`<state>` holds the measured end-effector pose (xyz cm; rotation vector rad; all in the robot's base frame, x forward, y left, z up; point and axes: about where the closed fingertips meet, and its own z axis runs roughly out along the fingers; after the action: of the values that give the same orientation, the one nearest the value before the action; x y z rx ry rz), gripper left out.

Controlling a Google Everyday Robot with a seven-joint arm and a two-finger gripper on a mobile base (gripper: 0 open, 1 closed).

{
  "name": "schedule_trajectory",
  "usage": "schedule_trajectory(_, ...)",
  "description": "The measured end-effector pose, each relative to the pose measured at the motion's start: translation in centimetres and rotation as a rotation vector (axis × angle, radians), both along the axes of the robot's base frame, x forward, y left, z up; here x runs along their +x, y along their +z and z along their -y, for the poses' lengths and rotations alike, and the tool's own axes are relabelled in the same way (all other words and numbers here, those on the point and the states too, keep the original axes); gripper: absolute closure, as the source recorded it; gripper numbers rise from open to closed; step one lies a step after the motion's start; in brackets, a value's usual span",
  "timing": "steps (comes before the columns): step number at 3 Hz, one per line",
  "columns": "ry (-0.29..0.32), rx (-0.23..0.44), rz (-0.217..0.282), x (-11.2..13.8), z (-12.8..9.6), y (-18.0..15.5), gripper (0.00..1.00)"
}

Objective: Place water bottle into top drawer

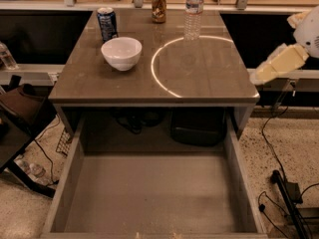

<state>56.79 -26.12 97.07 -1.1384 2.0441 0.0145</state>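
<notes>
One view: the clear, ribbed plastic water bottle [193,11] stands upright at the far edge of the grey-brown worktop [204,76], ungrasped. My cream claw [262,73] hangs off the right side, well apart from it; it is open. I judge this the reaching step. Next comes a leftward approach. The wide, shallow top drawer [67,183] gapes, bare but for some black things at the back.

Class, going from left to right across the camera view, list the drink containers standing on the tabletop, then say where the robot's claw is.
blue soda can → brown soda can → water bottle → claw, in the air past the right edge of the tabletop.
</notes>
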Motion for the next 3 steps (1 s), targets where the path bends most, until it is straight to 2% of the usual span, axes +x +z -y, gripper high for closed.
schedule_trajectory(1, -0.025, 0.132, 0.159, 5.2, 1.0, 0.7, 0.00)
schedule_trajectory(2, -0.068, 0.254, 0.327, 10.0, 1.3, 3.0, 0.00)
schedule_trajectory(3, -0.108, 0.266, 0.393, 11.3, 1.9, 4.3, 0.00)
